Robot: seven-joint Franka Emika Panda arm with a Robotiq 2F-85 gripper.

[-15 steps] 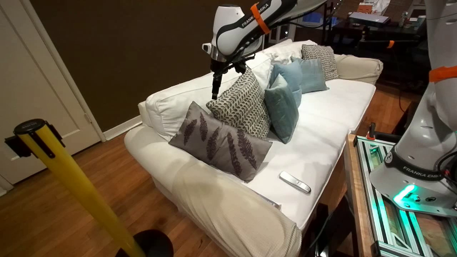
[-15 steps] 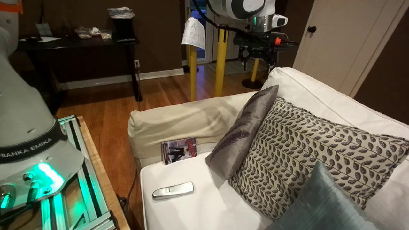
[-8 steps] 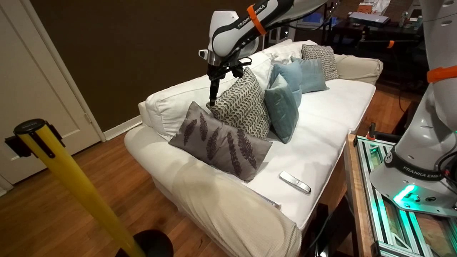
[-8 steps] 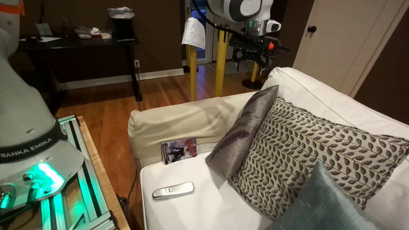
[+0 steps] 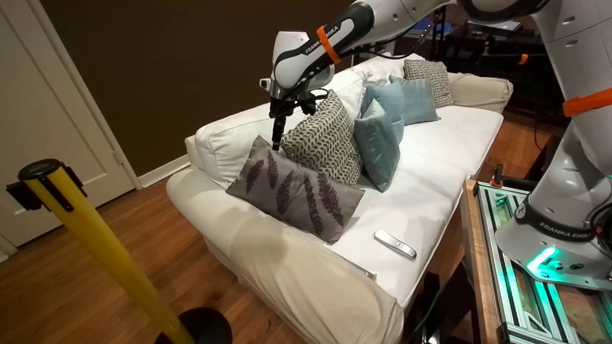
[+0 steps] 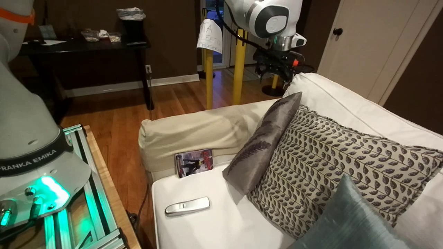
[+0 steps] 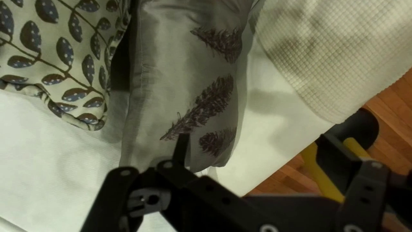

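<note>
Wide apart and empty: so stand my jaws, over the corner of a white sofa [image 7: 48, 170]. In the wrist view my gripper [image 7: 257, 143] shows a broad gap from side to side. One fingertip [image 7: 182, 145] appears against the sprig-printed grey pillow [image 7: 186, 83], the other against a yellow post [image 7: 313, 166] and the wooden floor [image 7: 394, 100]. Left of the pillow sits a leaf-patterned cushion [image 7: 61, 61]; to its right a beige cover [image 7: 334, 54] drapes part of the armrest [image 7: 260, 145].

In an exterior view I am nearly side-on, and my lowest fingertip lines up with the upper edge of the grey pillow [image 5: 296, 191], which stands tilted in front of the leaf-patterned cushion. Whether I touch the fabric I cannot tell from there.

In an exterior view I hang above the top corner of the grey pillow [image 6: 264, 141], a gap showing between us. A silver handset [image 6: 187, 206] lies on the sofa well apart from me, and a disc case [image 6: 193, 163] leans on the armrest.

I judge this step an approach, before any grip. To take the pillow, the next move would call for centring over its edge, then lowering gently with one fingertip on each side.
</note>
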